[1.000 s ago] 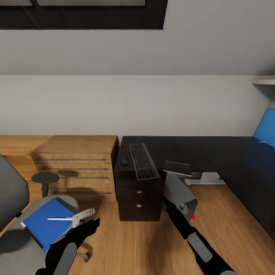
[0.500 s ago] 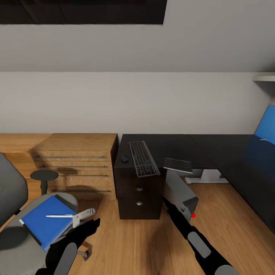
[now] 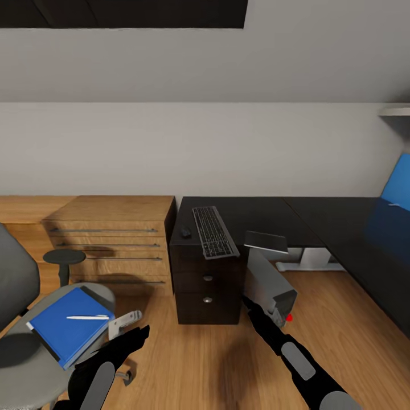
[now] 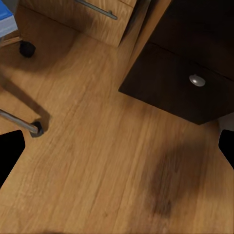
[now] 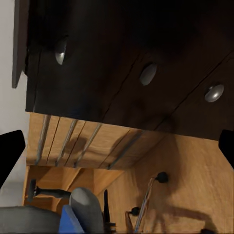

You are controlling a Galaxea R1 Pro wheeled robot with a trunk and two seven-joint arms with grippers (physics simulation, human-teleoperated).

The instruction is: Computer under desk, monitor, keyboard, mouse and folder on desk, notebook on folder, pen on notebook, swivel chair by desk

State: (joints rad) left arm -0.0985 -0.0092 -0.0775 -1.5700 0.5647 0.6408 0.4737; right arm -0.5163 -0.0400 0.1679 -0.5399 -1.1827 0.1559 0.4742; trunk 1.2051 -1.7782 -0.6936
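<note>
Nearest the robot, low in the head view, the left claw (image 3: 134,336) hangs over the wood floor (image 3: 228,364) just beside the swivel chair (image 3: 34,364), and the right claw (image 3: 250,304) reaches toward the foot of the drawer unit (image 3: 206,287). In each wrist view the two dark fingertips sit far apart at opposite edges with nothing between them, so both claws read as released and empty.

On the chair seat lies the blue folder (image 3: 68,330), with the white pen (image 3: 87,317) resting on top of it; whether a notebook lies between them I cannot tell. The folder sits just to the left of the left claw and a little lower in reach, so the left arm is plainly the nearer one for a pickup. Its long axis runs diagonally across the seat, one corner toward the claw. The pen lies roughly crosswise, its long axis pointing toward the claw.

Farther off, the keyboard (image 3: 214,232) lies on the counter (image 3: 256,213) near its left edge, long axis running front to back, with the mouse (image 3: 185,231) just beside it at the left edge. The grey computer (image 3: 270,285) stands tilted under the counter. The monitor (image 3: 397,185) shows as a blue panel at the far right.
</note>
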